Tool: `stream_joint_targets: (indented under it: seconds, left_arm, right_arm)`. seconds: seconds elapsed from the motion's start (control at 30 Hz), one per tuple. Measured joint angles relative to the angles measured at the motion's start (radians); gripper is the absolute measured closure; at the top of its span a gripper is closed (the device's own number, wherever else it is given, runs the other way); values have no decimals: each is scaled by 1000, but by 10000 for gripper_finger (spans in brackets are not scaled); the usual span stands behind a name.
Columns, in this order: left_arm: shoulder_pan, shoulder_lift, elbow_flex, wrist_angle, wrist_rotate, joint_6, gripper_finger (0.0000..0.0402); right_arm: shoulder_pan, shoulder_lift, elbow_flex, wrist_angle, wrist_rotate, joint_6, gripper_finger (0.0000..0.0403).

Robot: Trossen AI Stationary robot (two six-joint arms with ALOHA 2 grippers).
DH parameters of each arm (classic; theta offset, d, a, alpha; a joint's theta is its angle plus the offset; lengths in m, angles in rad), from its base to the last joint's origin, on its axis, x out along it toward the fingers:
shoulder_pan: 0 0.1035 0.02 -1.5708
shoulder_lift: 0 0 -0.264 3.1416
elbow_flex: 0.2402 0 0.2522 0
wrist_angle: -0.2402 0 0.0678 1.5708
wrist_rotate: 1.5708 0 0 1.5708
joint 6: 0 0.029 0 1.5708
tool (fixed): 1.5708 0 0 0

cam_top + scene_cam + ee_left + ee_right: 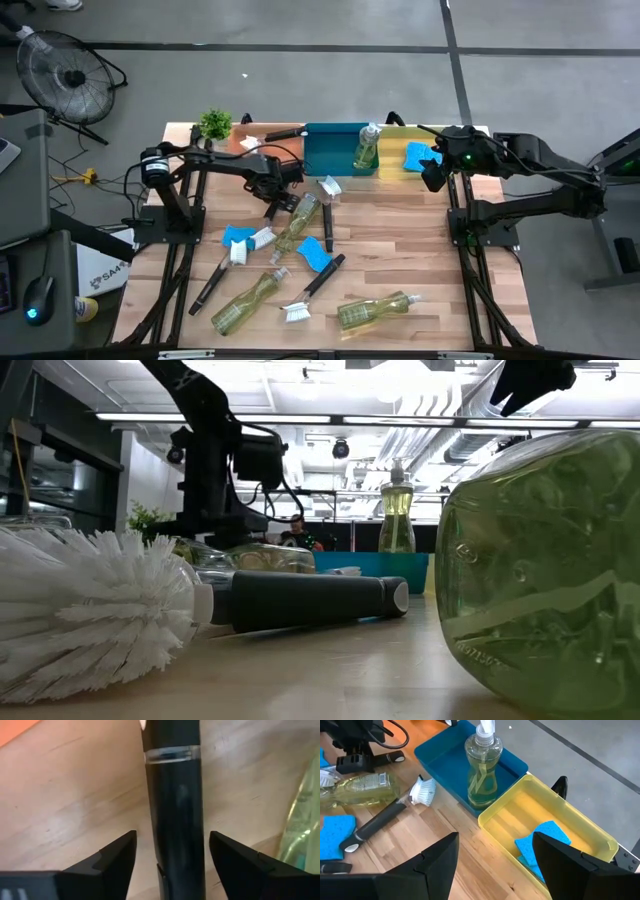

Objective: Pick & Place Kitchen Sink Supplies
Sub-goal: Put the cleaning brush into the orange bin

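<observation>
From table height, a white brush head [85, 610] and its black handle [310, 600] fill the near left, and a clear bottle of yellow-green liquid [545, 575] lies on its side at the near right. Only the overhead camera shows how they sit among the rest: three fallen bottles [375, 310] [248, 298] [297, 222], blue sponges [313, 254] [238, 236] and long-handled brushes [312, 290] [222, 272] scattered over the wooden table [400, 240].

Farther back, the left gripper [283, 203] is low over the table's middle. Its own camera gives what no other view does: the fingers [107, 857] stand apart on either side of a black brush handle [175, 805] lying on the wood, with a gap on both sides, not closed on it. The edge of a bottle [302, 827] lies just beside it.

At the far edge, an upright bottle [482, 767] stands in the blue tray [437, 752], and the yellow tray [580, 817] touching it holds blue sponges [540, 842]. The right gripper [432, 172] hangs above the yellow tray, fingers [437, 860] spread and empty. Another brush [390, 812] lies in front of the blue tray. A small potted plant [214, 124] stands at the far left corner.
</observation>
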Motion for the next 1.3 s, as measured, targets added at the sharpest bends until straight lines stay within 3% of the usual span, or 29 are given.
stream_joint_targets:
  seconds: [0.37, 0.5, 0.7, 1.03, 1.17, 1.3]
  left_arm:
    - [0, 0, 1, -50, 38, 22, 293]
    - [1, -1, 1, -76, 46, 54, 294]
    - [0, -3, 28, -109, 137, 99, 294]
    - [0, -4, 254, -333, 140, 269, 294]
    - [0, -5, 387, -441, 74, 368, 294]
    - [0, -5, 516, -510, -72, 484, 294]
  right_arm:
    - [0, 0, 0, 0, 4, 0, 155]
    - [0, 0, 0, 0, 5, 0, 155]
    - [0, 0, 0, 0, 5, -1, 155]
    - [0, 0, 0, 1, 7, -11, 155]
    - [0, 0, 0, 1, 23, -11, 155]
    - [0, 0, 0, 1, 24, -11, 155]
